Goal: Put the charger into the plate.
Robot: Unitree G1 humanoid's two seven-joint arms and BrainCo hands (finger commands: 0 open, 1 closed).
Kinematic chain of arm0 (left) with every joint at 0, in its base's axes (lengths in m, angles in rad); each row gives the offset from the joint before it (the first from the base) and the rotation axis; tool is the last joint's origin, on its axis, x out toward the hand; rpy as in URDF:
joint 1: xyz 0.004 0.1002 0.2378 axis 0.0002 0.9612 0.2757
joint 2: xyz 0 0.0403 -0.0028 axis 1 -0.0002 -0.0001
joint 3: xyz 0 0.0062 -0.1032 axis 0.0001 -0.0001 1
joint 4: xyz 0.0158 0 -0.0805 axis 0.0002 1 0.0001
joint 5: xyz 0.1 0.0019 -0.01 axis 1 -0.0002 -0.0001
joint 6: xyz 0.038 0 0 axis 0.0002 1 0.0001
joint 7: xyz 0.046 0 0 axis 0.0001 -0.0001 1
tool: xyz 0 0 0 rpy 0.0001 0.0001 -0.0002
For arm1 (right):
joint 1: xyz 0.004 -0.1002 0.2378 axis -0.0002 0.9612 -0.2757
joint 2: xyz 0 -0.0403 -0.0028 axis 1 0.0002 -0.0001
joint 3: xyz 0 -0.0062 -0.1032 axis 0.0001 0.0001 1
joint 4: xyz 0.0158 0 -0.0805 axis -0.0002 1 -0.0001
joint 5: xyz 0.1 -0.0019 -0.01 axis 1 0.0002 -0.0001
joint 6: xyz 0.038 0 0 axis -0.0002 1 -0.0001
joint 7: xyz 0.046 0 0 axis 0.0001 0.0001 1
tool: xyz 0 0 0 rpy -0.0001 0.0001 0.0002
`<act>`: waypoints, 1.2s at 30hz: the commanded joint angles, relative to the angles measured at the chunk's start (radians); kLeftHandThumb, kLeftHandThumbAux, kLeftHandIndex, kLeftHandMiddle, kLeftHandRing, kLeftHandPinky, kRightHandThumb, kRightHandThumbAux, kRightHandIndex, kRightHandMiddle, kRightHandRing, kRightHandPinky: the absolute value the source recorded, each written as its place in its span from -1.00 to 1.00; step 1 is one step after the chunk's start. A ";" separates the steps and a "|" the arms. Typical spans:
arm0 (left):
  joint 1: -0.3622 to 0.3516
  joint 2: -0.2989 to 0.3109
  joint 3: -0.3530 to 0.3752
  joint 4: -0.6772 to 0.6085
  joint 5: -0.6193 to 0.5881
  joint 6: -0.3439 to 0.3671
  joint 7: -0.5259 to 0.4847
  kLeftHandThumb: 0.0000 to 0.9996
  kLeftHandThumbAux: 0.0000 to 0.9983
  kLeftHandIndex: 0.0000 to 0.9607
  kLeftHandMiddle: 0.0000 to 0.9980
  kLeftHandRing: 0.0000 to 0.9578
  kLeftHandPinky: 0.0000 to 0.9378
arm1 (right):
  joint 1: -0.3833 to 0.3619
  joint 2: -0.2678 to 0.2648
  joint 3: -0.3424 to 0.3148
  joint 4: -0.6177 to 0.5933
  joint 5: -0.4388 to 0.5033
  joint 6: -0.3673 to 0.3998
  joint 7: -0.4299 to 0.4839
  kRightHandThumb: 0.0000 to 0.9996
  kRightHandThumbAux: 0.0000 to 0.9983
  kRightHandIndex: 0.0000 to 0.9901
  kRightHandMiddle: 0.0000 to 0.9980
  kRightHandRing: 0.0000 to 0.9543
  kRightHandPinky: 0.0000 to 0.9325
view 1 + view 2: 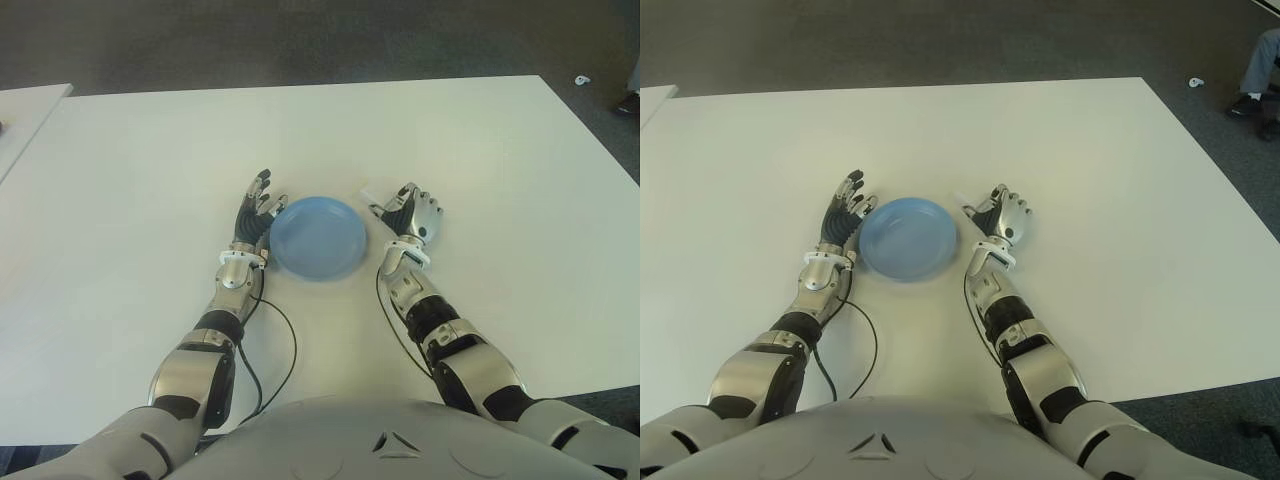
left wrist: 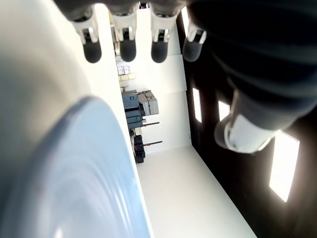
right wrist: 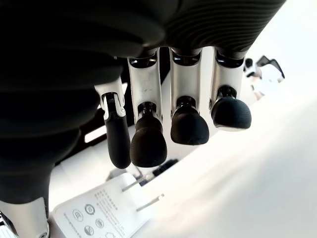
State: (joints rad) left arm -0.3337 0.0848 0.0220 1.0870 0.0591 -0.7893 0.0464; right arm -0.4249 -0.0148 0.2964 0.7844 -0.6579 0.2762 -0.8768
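Right hand [image 1: 410,215] beside the blue plate [image 1: 318,237]: fingers [image 3: 148,144] half-curled over the white charger [image 3: 106,210], not closed on it. Charger lies on the white table [image 1: 500,150], under that hand's fingertips, prongs exposed. Left hand [image 1: 256,212] open, fingers extended, holding nothing, at the plate's opposite rim.

white table [image 1: 150,160] | dark carpet floor [image 1: 300,40] | person's shoe [image 1: 1244,103] at far right

Plate [image 1: 318,236] flanked closely: left hand [image 1: 256,213] at its left rim, right hand [image 1: 410,216] just off its right. White charger [image 3: 106,213] lodged under right hand's fingers. Bench [image 1: 300,130] beyond the plate seen bare; passage from above unobstructed.
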 commanded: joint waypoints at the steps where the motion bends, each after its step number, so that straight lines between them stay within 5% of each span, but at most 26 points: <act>1: 0.139 -0.017 -0.008 0.069 0.016 0.019 -0.003 -1.00 0.26 -0.96 -0.88 -0.93 -0.92 | 0.051 -0.054 0.023 -0.006 -0.016 0.033 0.070 0.48 0.41 -0.11 0.59 0.68 0.74; 13: 0.139 -0.012 -0.019 0.067 0.035 0.025 0.018 -1.00 0.27 -0.97 -0.89 -0.94 -0.92 | 0.063 -0.148 0.068 -0.095 -0.114 0.065 0.074 0.39 0.42 -0.14 0.31 0.40 0.47; 14: 0.138 -0.012 -0.019 0.067 0.037 0.026 0.018 -1.00 0.27 -0.97 -0.89 -0.94 -0.93 | 0.060 -0.147 0.069 -0.100 -0.121 0.077 0.070 0.28 0.28 -0.14 0.27 0.37 0.44; 17: 0.135 -0.012 -0.022 0.069 0.044 0.029 0.025 -1.00 0.26 -0.97 -0.90 -0.95 -0.96 | 0.056 -0.144 0.070 -0.113 -0.132 0.110 0.072 -0.11 -0.22 -0.38 -0.31 -0.31 -0.26; 20: 0.134 -0.011 -0.026 0.070 0.054 0.027 0.037 -1.00 0.25 -0.97 -0.90 -0.96 -0.97 | 0.060 -0.134 0.075 -0.156 -0.145 0.168 0.104 -0.27 -0.45 -0.67 -0.69 -0.72 -0.70; 23: 0.136 -0.009 -0.030 0.070 0.063 0.026 0.049 -1.00 0.26 -0.98 -0.91 -0.97 -0.97 | 0.063 -0.130 0.090 -0.194 -0.166 0.229 0.144 -0.35 -0.67 -0.89 -0.90 -0.91 -0.90; 36: 0.130 -0.012 -0.033 0.072 0.054 0.040 0.048 -1.00 0.20 -0.99 -0.92 -0.98 -1.00 | 0.058 -0.134 0.154 -0.267 -0.252 0.399 0.299 -0.33 -0.85 -1.00 -1.00 -1.00 -1.00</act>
State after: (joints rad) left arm -0.3323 0.0874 -0.0025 1.0809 0.0964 -0.7805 0.0951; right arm -0.3760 -0.1526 0.4355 0.5374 -0.8977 0.6369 -0.6186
